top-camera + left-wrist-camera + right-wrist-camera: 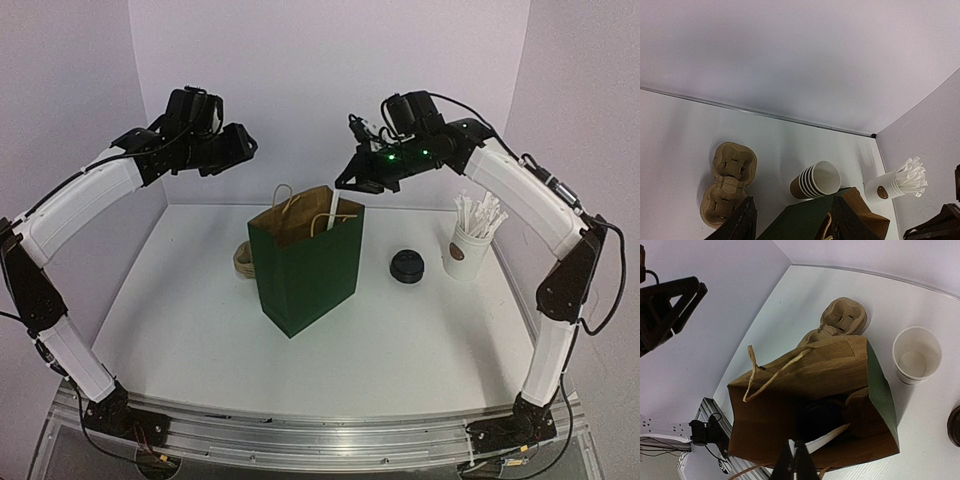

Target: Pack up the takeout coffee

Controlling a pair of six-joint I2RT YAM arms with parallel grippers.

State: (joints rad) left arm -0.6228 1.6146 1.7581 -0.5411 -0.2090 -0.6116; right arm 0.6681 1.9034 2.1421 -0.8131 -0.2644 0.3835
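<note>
The takeout coffee (822,417) stands inside the green paper bag (305,270); only its black dome lid shows, deep in the bag's brown interior in the right wrist view. My right gripper (352,180) hovers over the bag's open mouth, also seen in the right wrist view (796,452), shut on a white wrapped stick (832,436) that slants down into the bag (790,405). The stick shows from above too (330,210). My left gripper (235,150) is raised at the back left, open and empty, its fingers (740,222) above the bag's edge (805,220).
A stack of lidless brown cups (815,180) stands behind the bag. A cardboard two-cup carrier sits to its left (241,262). A loose black lid (407,266) and a white cup of wrapped sticks (468,245) stand right of the bag. Walls close in at the back and sides.
</note>
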